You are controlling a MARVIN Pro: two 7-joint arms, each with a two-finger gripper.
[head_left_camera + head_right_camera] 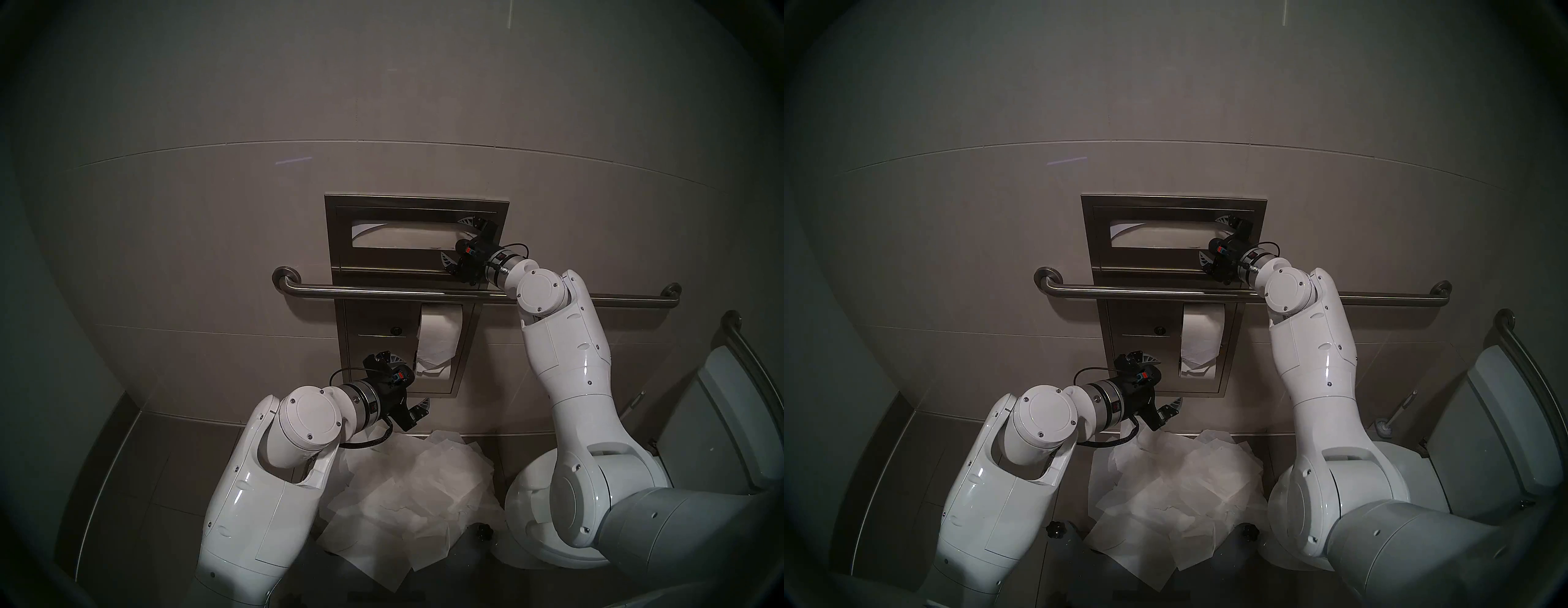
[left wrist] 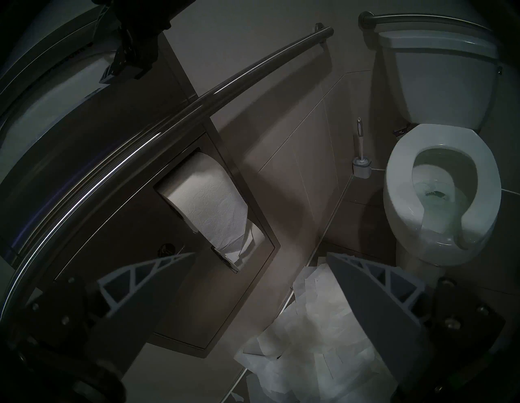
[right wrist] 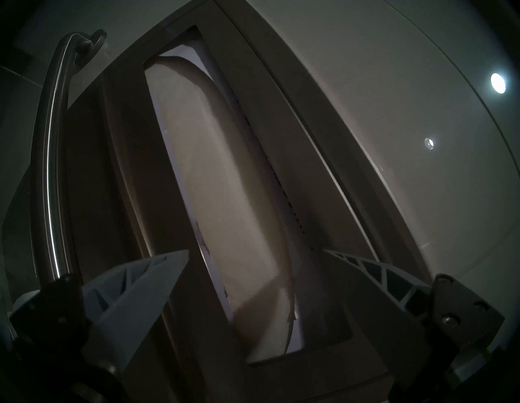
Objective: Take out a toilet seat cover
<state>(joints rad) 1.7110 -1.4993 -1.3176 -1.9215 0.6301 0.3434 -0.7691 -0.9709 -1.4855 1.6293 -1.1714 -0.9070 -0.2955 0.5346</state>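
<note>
The toilet seat cover [image 1: 403, 237] shows as white folded paper inside the wide slot of the steel dispenser panel [image 1: 335, 237] on the wall. My right gripper [image 1: 457, 241] is open at the slot's right end, one finger above the opening and one below. In the right wrist view the seat cover [image 3: 219, 183] fills the slot, and the right gripper [image 3: 256, 251] straddles its near end with nothing between the fingers. My left gripper [image 1: 409, 380] hangs open lower down, beside the toilet paper roll [image 1: 439, 339], holding nothing.
A steel grab bar [image 1: 424, 293] crosses the panel just under my right wrist. A heap of white sheets [image 1: 407, 488] covers the floor below. The toilet [image 2: 441, 191] and a brush holder [image 2: 361, 168] stand to my right.
</note>
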